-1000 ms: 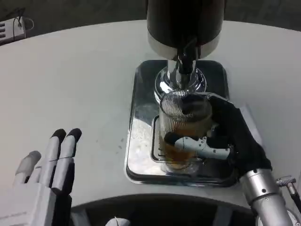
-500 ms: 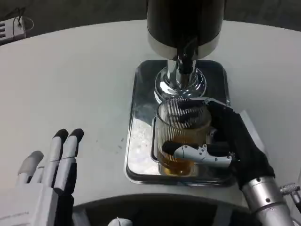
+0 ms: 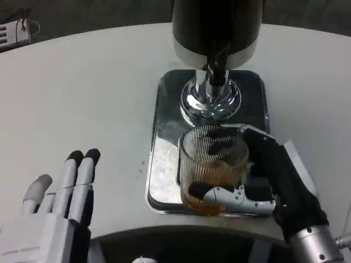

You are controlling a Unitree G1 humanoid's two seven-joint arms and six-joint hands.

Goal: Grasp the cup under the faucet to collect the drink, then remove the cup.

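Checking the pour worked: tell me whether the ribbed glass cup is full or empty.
Partly filled: the ribbed clear glass cup, upright in the right hand, shows amber drink only in its lower part.

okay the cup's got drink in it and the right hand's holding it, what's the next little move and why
Probably draw the cup further toward the robot and off the metal tray. The right hand grips it, amber liquid sits in its bottom, and it seems clear of the faucet. The left hand waits open.
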